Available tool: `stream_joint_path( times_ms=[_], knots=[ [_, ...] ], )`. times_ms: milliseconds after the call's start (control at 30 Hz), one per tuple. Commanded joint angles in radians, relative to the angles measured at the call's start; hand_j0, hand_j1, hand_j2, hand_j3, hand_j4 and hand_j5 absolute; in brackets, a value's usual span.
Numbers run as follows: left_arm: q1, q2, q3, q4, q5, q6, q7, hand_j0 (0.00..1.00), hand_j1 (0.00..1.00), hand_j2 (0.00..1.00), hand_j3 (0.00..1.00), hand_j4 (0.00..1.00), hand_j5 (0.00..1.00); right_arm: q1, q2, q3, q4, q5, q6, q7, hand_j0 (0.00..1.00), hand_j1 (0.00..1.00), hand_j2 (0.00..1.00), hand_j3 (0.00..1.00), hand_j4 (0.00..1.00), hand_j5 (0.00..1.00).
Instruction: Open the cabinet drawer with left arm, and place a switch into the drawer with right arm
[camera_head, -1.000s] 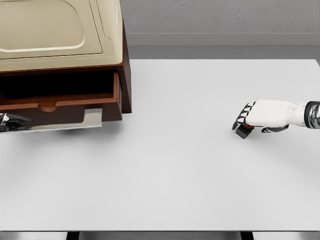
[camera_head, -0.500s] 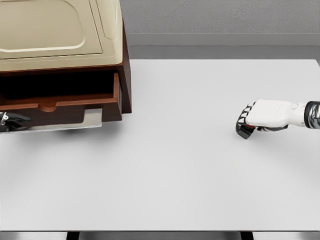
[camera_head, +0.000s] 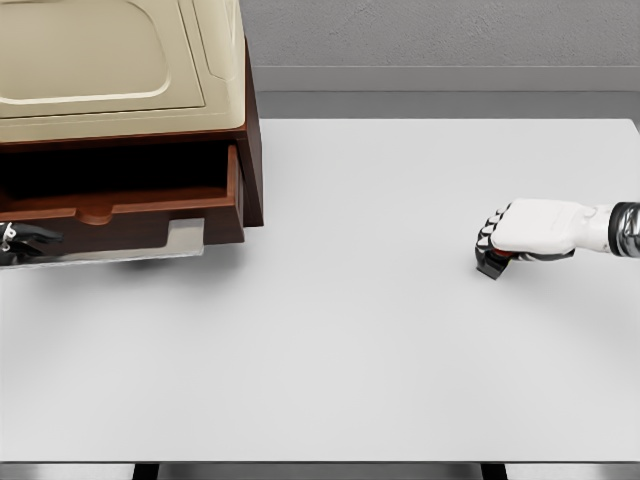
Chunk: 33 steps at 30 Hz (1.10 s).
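A brown cabinet (camera_head: 252, 130) with a beige top stands at the table's back left. Its drawer (camera_head: 150, 215) is pulled out, dark inside. My left hand (camera_head: 22, 243) shows only at the left edge, at the drawer front; its dark fingers point right and lie against the front. On the right, my white right hand (camera_head: 500, 243) reaches in from the right edge with its fingers curled down over a small black and red switch (camera_head: 492, 266), which sits on the white table (camera_head: 350, 330).
A grey metal rail (camera_head: 185, 237) sticks out under the drawer's right end. The wall's grey ledge runs behind the table. The white tabletop stretches between the cabinet and the right hand.
The right hand's fingers have curled tighter around the switch, and the hand shifted slightly right. The drawer has hardly moved. The left hand has barely moved.
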Motion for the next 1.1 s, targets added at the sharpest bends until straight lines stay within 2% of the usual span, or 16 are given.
stream_joint_path(
  times_ms=[0,300,400,533,667,767,867,1033,1067],
  knots=[
    [-0.295,-0.001,0.006,-0.002,0.101,0.044,0.008,1.00,1.00,1.00,1.00,1.00,1.00,0.000,-0.001,0.001,0.001,0.000,-0.001,0.002,0.55,0.55,0.55,0.55,0.55,0.55],
    [-0.324,-0.002,0.065,-0.003,0.120,0.044,0.008,1.00,1.00,1.00,1.00,1.00,1.00,-0.002,0.001,-0.003,-0.001,-0.005,-0.001,0.002,0.54,0.54,0.54,0.54,0.54,0.54],
    [-0.324,-0.001,0.065,-0.020,0.120,0.044,0.008,1.00,1.00,1.00,1.00,1.00,1.00,0.000,0.002,-0.003,0.001,-0.005,-0.001,0.002,0.45,0.45,0.45,0.45,0.45,0.45],
    [-0.326,0.001,0.039,-0.049,0.116,0.044,0.008,1.00,1.00,1.00,1.00,1.00,1.00,-0.002,0.002,-0.003,0.001,-0.006,-0.001,0.002,0.42,0.42,0.42,0.42,0.42,0.42],
    [-0.326,0.019,-0.059,-0.051,0.113,0.044,0.008,1.00,1.00,1.00,1.00,1.00,1.00,-0.003,0.007,-0.007,0.002,-0.008,-0.001,0.002,0.43,0.43,0.43,0.43,0.43,0.43],
    [-0.326,0.042,-0.073,-0.083,0.110,0.044,0.008,1.00,1.00,1.00,1.00,1.00,1.00,0.002,0.017,-0.012,0.011,-0.049,-0.001,0.002,0.43,0.43,0.43,0.43,0.43,0.43],
    [-0.326,0.061,-0.088,-0.078,0.109,0.044,0.008,1.00,1.00,1.00,1.00,1.00,1.00,0.005,0.050,-0.059,0.017,-0.051,-0.001,0.002,0.42,0.42,0.42,0.42,0.42,0.42],
    [-0.329,0.081,-0.089,-0.072,0.112,0.044,0.008,1.00,1.00,1.00,1.00,1.00,1.00,-0.008,0.082,-0.087,0.017,-0.052,-0.001,0.002,0.40,0.40,0.40,0.40,0.40,0.40],
    [-0.329,0.081,-0.102,-0.052,0.116,0.044,0.008,1.00,1.00,1.00,1.00,1.00,1.00,-0.009,0.093,-0.101,0.017,-0.052,-0.001,0.002,0.40,0.40,0.40,0.40,0.40,0.40]
  ],
)
